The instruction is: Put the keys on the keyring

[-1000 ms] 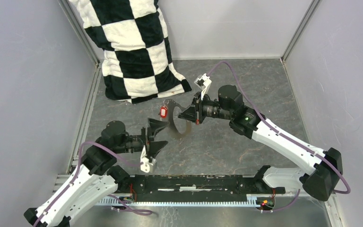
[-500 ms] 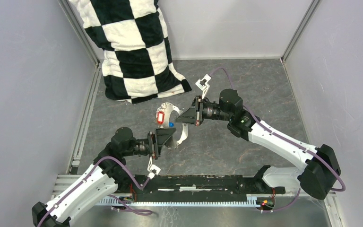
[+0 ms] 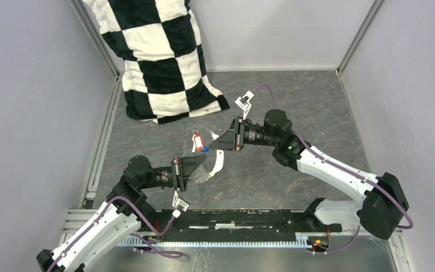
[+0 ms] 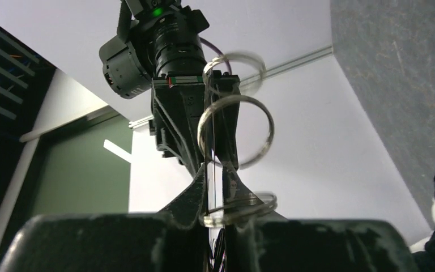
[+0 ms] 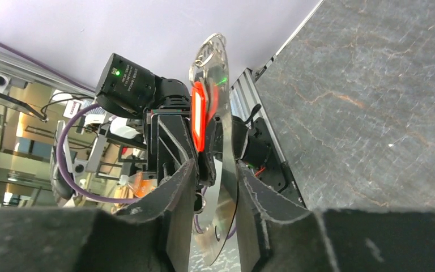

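While the large thin grey metal hoop of a keyring is hanging in the air just left of centre in the overhead frame, the left gripper is clamping it from the lower left. At the bottom of the left wrist frame its black fingers are pressing together on the wire, and the hoop is standing up from them. Three smaller wire loops are showing there too, one above another along the hoop (what they are hooked to cannot be made out).

In the overhead frame the tiny red plastic-headed key is sitting just up and left of the hoop. The tiny blue plastic-headed key is showing just below it, beside the tip of the right gripper, which is reaching in from the right. In the right wrist frame that gripper's fingers are standing narrowly apart with the hoop's edge and the foot of the red key in the gap. They are pinching neither one, and whether either key is threaded on the hoop cannot be told.

Below the arms a mottled grey tabletop is spreading out, and a black-and-white checked cushion is leaning in the upper left corner.
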Controlling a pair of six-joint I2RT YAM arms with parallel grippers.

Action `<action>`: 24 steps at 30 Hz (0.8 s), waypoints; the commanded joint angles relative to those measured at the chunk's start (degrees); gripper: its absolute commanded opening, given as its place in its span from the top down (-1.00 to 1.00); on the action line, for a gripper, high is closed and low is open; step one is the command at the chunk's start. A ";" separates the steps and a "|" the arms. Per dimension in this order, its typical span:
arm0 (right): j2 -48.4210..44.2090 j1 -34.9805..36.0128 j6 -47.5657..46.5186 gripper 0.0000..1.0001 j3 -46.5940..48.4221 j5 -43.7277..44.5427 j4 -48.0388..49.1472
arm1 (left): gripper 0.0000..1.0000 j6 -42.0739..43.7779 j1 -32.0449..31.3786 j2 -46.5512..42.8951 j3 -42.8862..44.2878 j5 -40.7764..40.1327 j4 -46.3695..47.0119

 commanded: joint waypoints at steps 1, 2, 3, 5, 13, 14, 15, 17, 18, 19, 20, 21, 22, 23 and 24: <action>-2.72 -1.13 -2.46 0.16 -0.03 -0.10 2.68 | 0.96 -6.67 0.12 0.12 5.31 2.58 -5.10; -3.14 -1.46 -3.24 0.05 -0.28 -0.09 2.27 | 0.96 -8.38 0.12 0.28 6.72 2.85 -7.74; -3.78 -1.80 -3.94 0.03 -0.38 -0.12 2.06 | 0.96 -9.53 0.12 0.50 8.33 3.26 -10.88; -4.91 -2.34 -6.28 -0.06 -0.16 -0.18 0.29 | 0.96 -10.88 0.12 1.20 11.76 3.95 -18.02; -10.52 -3.73 -39.21 -0.96 10.77 9.52 -26.71 | 0.96 -49.38 0.12 10.87 25.18 3.51 -25.59; -12.36 -3.73 -42.66 -0.96 10.50 10.76 -26.25 | 0.96 -56.79 0.12 12.76 27.06 3.50 -25.41; -14.06 -3.67 -45.93 -0.96 9.70 9.94 -24.46 | 0.96 -62.92 0.12 14.52 29.03 4.14 -26.45; -16.57 -3.70 -52.25 -0.96 9.62 9.14 -24.28 | 0.96 -73.46 0.12 17.40 31.51 6.60 -27.90; -17.57 -3.67 -54.58 -0.96 9.43 7.56 -23.63 | 0.96 -77.29 0.12 18.26 31.99 7.94 -27.84; -18.58 -3.69 -56.38 -0.96 8.72 5.33 -22.16 | 0.96 -81.28 0.12 18.66 31.98 8.85 -26.74; -19.32 -3.74 -58.14 -0.96 8.06 3.60 -20.60 | 0.96 -84.55 0.12 18.65 31.54 9.43 -25.11; -19.77 -3.71 -59.99 -0.96 7.72 1.47 -19.99 | 0.96 -87.13 0.12 18.19 30.98 9.66 -23.33; -19.88 -3.73 -61.62 -0.96 7.74 -0.66 -20.00 | 0.96 -88.99 0.12 17.63 30.27 9.44 -21.26; -20.03 -3.69 -62.46 -0.96 7.82 -1.92 -20.04 | 0.96 -90.31 0.12 17.13 29.64 8.74 -19.65; -20.10 -3.67 -62.68 -0.96 7.88 -3.77 -19.57 | 0.96 -91.53 0.12 16.61 29.02 7.76 -18.31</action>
